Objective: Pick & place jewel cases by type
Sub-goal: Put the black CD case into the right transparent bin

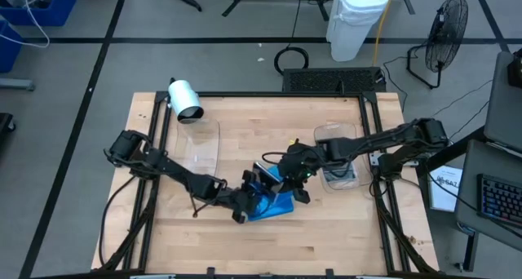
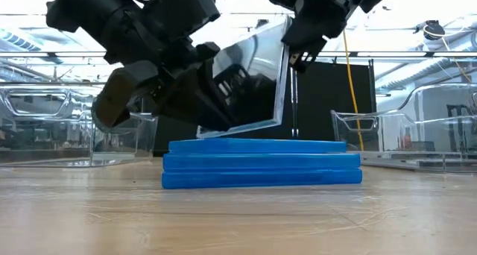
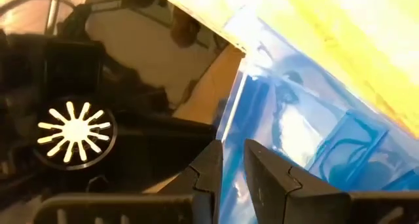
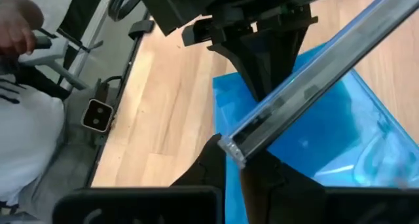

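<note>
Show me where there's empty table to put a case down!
Bare wood runs along the table front edge, below the blue stack, and at the back between the two tubs. The middle is crowded: both grippers hold a clear case there.

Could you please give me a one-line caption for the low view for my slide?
Both tools, left and right, hold a tilted dark jewel case above three stacked blue cases.

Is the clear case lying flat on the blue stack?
No: the clear case is held tilted, nearly upright, above the blue stack.
</note>
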Motion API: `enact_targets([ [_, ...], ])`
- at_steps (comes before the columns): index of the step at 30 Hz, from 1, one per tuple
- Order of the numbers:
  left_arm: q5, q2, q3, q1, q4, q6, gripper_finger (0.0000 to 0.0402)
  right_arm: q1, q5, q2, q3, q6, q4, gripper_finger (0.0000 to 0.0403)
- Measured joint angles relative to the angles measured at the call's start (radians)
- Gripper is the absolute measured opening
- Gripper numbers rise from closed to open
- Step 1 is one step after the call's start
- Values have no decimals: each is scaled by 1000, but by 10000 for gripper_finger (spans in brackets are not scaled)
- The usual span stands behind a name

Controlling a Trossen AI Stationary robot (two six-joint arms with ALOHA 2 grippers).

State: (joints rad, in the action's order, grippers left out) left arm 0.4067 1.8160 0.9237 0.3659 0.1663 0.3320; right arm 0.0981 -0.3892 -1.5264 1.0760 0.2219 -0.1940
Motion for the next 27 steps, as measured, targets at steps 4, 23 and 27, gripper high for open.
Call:
enact_targets([
  [4, 13, 0, 0, 10, 1, 7, 72, 17, 24, 1, 0, -17, 1, 12],
  [23, 205, -23, 1, 102, 86, 85, 72, 30, 126, 97, 2, -60, -15, 12],
  [27, 227, -55, 3, 121, 96, 85, 72, 29, 163, 145, 2, -74, -28, 12],
])
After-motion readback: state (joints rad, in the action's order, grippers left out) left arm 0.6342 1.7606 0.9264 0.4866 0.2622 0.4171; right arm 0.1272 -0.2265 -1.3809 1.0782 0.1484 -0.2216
